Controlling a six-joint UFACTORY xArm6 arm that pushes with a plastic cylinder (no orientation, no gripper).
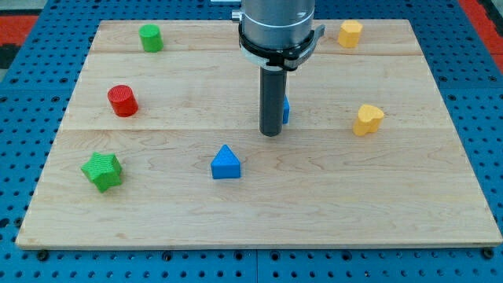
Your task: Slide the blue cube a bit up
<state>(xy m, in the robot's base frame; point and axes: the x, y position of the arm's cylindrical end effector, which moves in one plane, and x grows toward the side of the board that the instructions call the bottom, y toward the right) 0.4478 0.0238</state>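
Observation:
The blue cube (285, 111) sits near the board's middle, mostly hidden behind my rod; only a thin blue sliver shows at the rod's right side. My tip (271, 134) rests on the board just below and left of the cube, touching it or very close. A blue triangular block (225, 163) lies below and to the left of the tip, apart from it.
A green cylinder (151, 38) is at top left, a red cylinder (122, 101) at left, a green star-like block (102, 170) at lower left. Yellow blocks sit at top right (350, 33) and right (367, 119). The wooden board (259, 212) is edged by blue floor.

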